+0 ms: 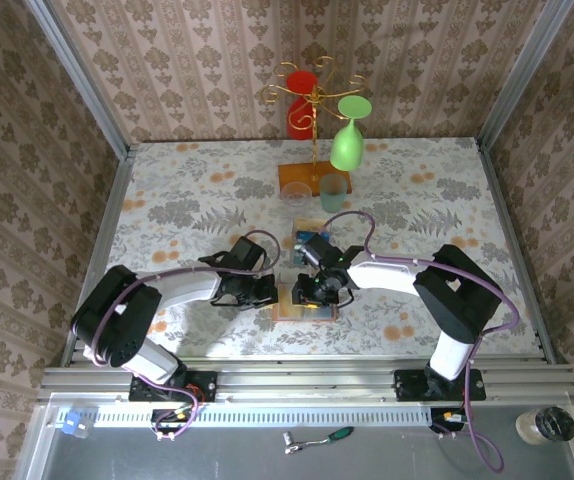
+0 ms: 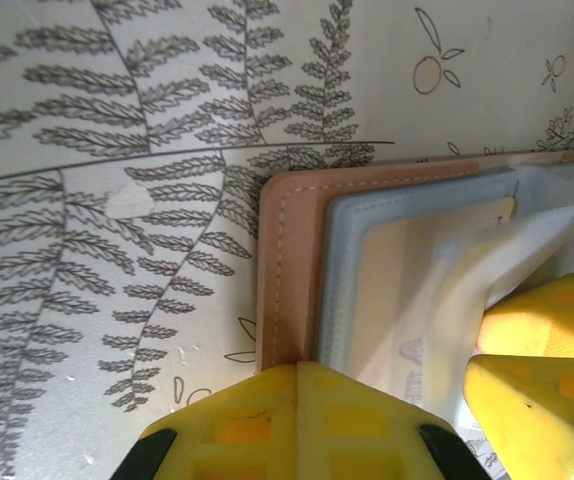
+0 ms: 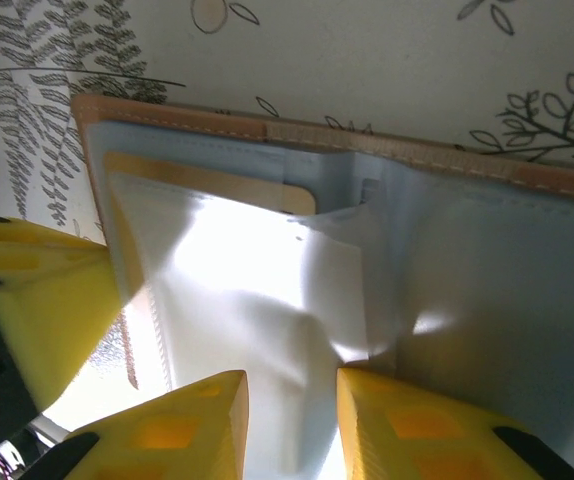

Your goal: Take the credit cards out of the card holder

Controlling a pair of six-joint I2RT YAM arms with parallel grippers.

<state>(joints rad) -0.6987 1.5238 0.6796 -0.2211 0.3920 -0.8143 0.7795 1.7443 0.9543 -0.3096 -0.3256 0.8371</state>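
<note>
Rack (image 1: 314,120) holds green glass (image 1: 349,142), red glass (image 1: 300,98); maybe cup (image 1: 333,192).

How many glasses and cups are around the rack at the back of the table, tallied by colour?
red glass, hanging on the rack: 1
green glass, hanging on the rack: 1
clear cup, standing by the rack's base: 1
pale teal cup, standing by the rack's base: 1
Total: 4

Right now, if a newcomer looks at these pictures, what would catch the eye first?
The open brown card holder at the table's near middle, where the left claw and right claw meet over it. Behind it, at the far edge, a gold rack holds a green glass and a red glass.
</note>
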